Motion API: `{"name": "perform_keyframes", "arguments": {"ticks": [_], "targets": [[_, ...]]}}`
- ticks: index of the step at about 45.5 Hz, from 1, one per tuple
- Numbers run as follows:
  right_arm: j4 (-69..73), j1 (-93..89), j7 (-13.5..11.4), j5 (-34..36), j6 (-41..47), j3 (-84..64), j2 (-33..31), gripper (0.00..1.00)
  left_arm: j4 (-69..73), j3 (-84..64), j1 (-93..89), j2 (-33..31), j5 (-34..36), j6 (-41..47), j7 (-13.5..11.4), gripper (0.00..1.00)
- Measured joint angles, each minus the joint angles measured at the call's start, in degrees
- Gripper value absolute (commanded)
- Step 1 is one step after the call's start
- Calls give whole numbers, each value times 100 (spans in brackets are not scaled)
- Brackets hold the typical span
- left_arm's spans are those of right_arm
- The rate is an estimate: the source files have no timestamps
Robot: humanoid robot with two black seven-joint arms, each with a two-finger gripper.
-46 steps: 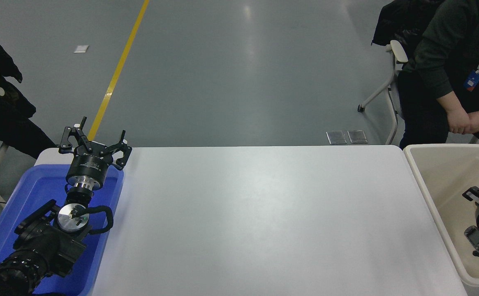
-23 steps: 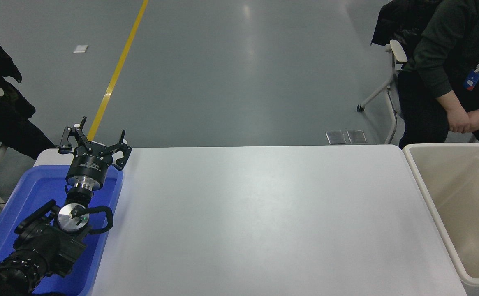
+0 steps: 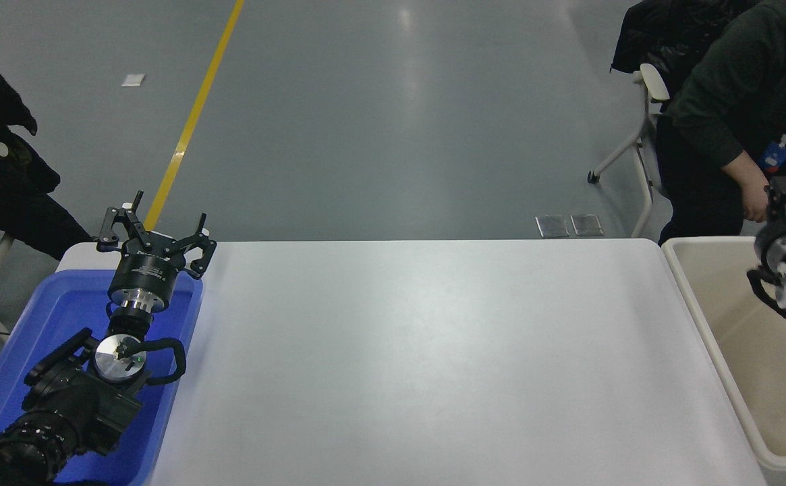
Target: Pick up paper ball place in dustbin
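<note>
White table point(image 3: 419, 351) flanked by dustbin point(image 3: 693, 297), no ball visible; right tool point(image 3: 785, 197) state unclear.

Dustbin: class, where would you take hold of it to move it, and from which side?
Probably the dustbin by its thick rounded rim, from above, along the long wall beside the table: the walls look smooth, offering no other hold, and that rim stretch is bare.
</note>
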Motion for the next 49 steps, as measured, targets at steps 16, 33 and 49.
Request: {"name": "perform_keyframes", "arguments": {"ticks": [16, 33, 49], "targets": [[1389, -842, 1593, -39, 364, 2267, 458, 100, 0, 0, 0, 1, 0, 0, 0, 99], [1714, -2011, 2015, -115, 1297, 2978, 1240, 100, 0, 0, 0, 3, 1, 0, 4, 99], [1606, -2436, 2091, -147, 1714, 3026, 1550, 100, -1, 0, 0, 4, 2, 0, 4, 99]]}}
